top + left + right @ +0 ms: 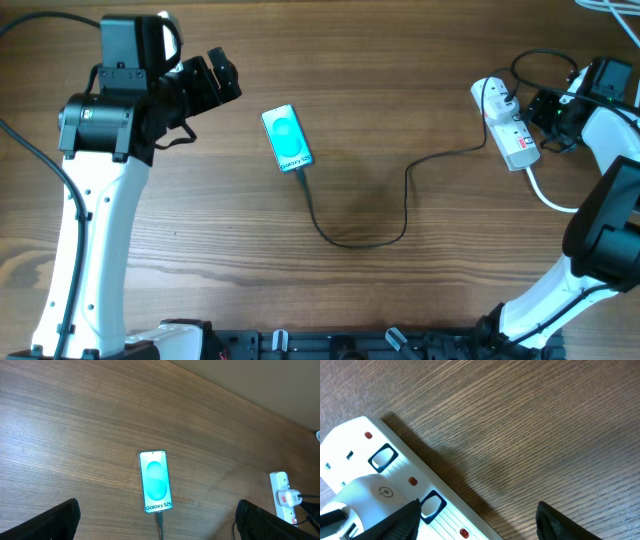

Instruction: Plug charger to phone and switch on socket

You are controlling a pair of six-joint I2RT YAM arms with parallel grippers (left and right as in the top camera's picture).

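The phone [287, 138] lies face up mid-table, light blue with a teal oval; it also shows in the left wrist view [155, 481]. The black charger cable [350, 243] is plugged into its lower end [160, 525] and loops right to the white socket strip [510, 125]. A white plug [370, 495] sits in the strip [350, 445]. My left gripper [215, 80] is open and empty, up-left of the phone [156, 503]. My right gripper [548, 110] is open at the strip's right side; its left finger lies at a rocker switch [432, 505].
The thick white cord [545, 195] leaves the strip's near end toward the right arm. The strip has small red lights [412, 480] beside its switches. The strip also shows far right in the left wrist view [282, 502]. Bare wood surrounds the phone.
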